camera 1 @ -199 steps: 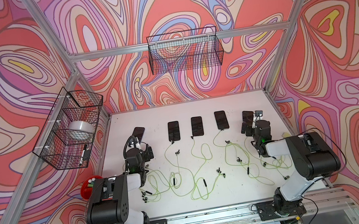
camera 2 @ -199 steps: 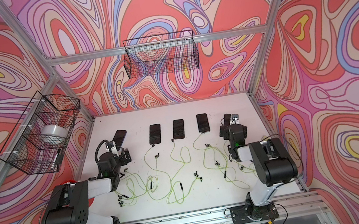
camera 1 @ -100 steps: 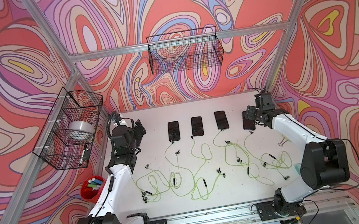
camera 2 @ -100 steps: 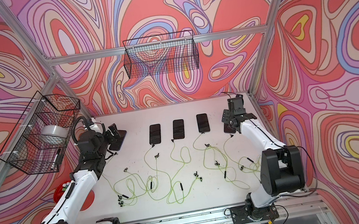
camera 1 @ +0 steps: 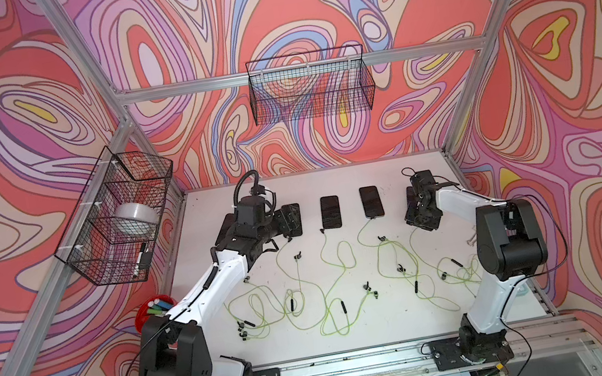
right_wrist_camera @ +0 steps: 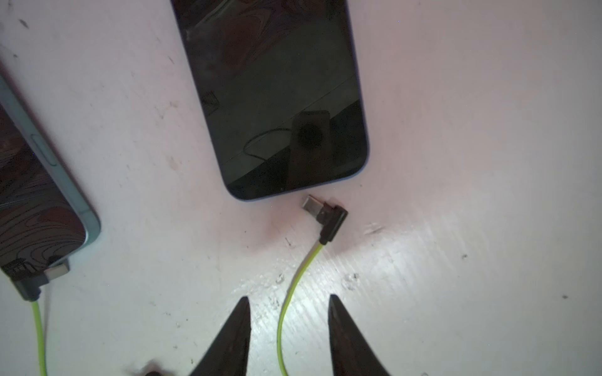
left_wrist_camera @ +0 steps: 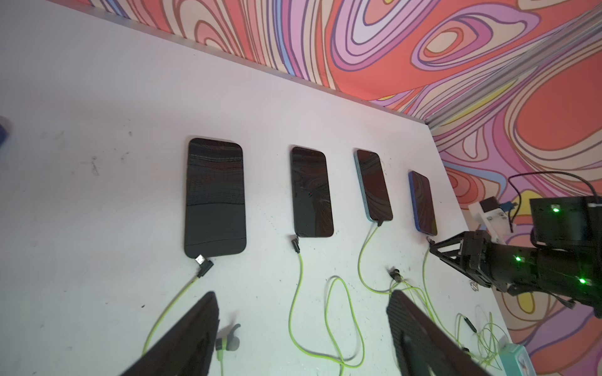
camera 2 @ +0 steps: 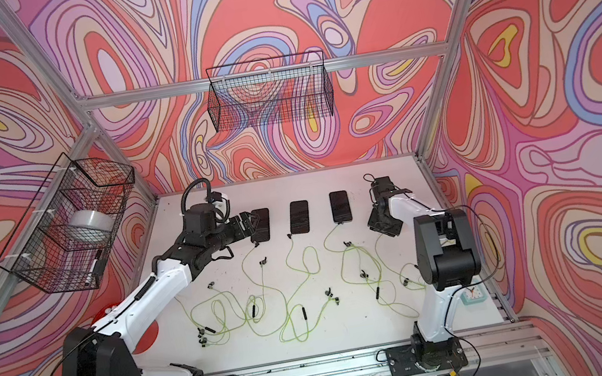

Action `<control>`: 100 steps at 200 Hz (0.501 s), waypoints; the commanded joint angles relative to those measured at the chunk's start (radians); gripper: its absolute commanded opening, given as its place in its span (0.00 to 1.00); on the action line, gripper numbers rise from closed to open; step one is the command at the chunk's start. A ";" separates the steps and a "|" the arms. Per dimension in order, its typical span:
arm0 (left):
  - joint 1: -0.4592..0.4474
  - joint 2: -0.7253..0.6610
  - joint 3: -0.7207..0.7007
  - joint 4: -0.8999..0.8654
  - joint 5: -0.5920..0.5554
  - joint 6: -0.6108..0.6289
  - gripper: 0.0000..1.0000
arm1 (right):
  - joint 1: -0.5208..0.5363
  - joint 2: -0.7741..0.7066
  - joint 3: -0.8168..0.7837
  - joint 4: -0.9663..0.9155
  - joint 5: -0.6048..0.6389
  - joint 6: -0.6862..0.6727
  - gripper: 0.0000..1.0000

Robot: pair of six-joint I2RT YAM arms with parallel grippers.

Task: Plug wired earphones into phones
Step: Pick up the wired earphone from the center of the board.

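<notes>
The phones lie in a row near the table's back edge, and loose earphones sprawl across the open middle. The right gripper, arm folded at the elbow, points down at the rightmost phone. Its jaws stand partly apart, with the cable between them untouched. The plug lies just beside the phone's edge, not inserted. The left gripper, arm stretched forward, gapes wide and holds nothing.
</notes>
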 commanded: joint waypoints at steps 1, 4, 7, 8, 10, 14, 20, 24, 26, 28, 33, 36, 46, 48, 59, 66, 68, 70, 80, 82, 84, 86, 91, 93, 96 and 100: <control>-0.010 0.009 0.013 -0.032 0.019 -0.031 0.84 | -0.001 0.052 0.019 0.004 0.016 0.016 0.40; -0.010 0.008 0.011 -0.032 0.017 -0.032 0.83 | -0.001 0.055 0.021 0.008 0.014 0.017 0.39; -0.011 0.006 0.010 -0.032 0.013 -0.032 0.84 | -0.001 0.059 0.022 0.011 0.012 0.016 0.39; -0.011 0.005 0.010 -0.032 0.012 -0.031 0.83 | -0.001 0.061 0.023 0.012 0.011 0.017 0.39; -0.011 0.004 0.009 -0.031 0.009 -0.032 0.83 | -0.001 0.064 0.023 0.014 0.010 0.017 0.39; -0.011 0.001 0.007 -0.033 0.005 -0.031 0.83 | -0.002 0.068 0.023 0.016 0.006 0.016 0.38; -0.011 -0.005 0.005 -0.036 -0.002 -0.029 0.83 | -0.001 0.079 0.028 0.017 0.006 0.015 0.38; -0.011 -0.009 0.004 -0.038 -0.005 -0.027 0.83 | -0.002 0.084 0.029 0.016 0.009 0.015 0.38; -0.011 -0.011 0.003 -0.039 -0.008 -0.025 0.83 | -0.001 0.088 0.030 0.015 0.012 0.015 0.38; -0.011 -0.013 0.003 -0.042 -0.009 -0.025 0.83 | -0.001 0.090 0.030 0.012 0.014 0.015 0.38; -0.011 -0.018 0.001 -0.043 -0.013 -0.025 0.83 | -0.001 0.096 0.028 0.008 0.021 0.014 0.38; -0.011 -0.021 0.000 -0.044 -0.015 -0.026 0.83 | -0.001 0.098 0.028 0.005 0.024 0.013 0.37; -0.012 -0.029 -0.007 -0.044 -0.019 -0.028 0.83 | -0.001 0.104 0.022 -0.001 0.042 0.013 0.36; -0.013 -0.030 -0.009 -0.044 -0.020 -0.029 0.83 | -0.001 0.105 0.020 -0.002 0.046 0.012 0.34; -0.012 -0.037 -0.021 -0.038 -0.020 -0.041 0.82 | -0.001 0.104 0.018 -0.008 0.057 0.008 0.28; -0.014 -0.039 -0.026 -0.030 -0.018 -0.049 0.82 | -0.001 0.104 0.016 -0.010 0.062 0.008 0.24; -0.014 -0.039 -0.028 -0.028 -0.016 -0.051 0.82 | -0.001 0.103 0.015 -0.010 0.063 0.007 0.23; -0.014 -0.038 -0.029 -0.026 -0.014 -0.054 0.82 | -0.001 0.102 0.015 -0.011 0.065 0.006 0.22; -0.018 -0.033 -0.034 -0.015 -0.006 -0.066 0.82 | -0.001 0.094 0.013 -0.014 0.067 0.003 0.17; -0.020 -0.031 -0.034 -0.014 -0.005 -0.067 0.82 | -0.001 0.092 0.013 -0.014 0.068 0.003 0.16; -0.019 -0.030 -0.035 -0.012 -0.003 -0.069 0.82 | -0.002 0.091 0.011 -0.015 0.069 0.003 0.16; -0.020 -0.028 -0.034 -0.011 0.000 -0.071 0.82 | -0.002 0.089 0.011 -0.014 0.070 0.002 0.15; -0.024 -0.024 -0.033 -0.007 0.003 -0.075 0.82 | -0.001 0.084 0.009 -0.014 0.072 0.003 0.13; -0.025 -0.022 -0.033 -0.006 0.004 -0.078 0.82 | -0.002 0.082 0.007 -0.016 0.072 0.002 0.12; -0.028 -0.020 -0.032 -0.005 0.005 -0.079 0.82 | -0.001 0.080 0.006 -0.016 0.072 0.001 0.11; -0.031 -0.017 -0.031 -0.002 0.006 -0.083 0.82 | -0.001 0.077 0.004 -0.016 0.074 0.000 0.10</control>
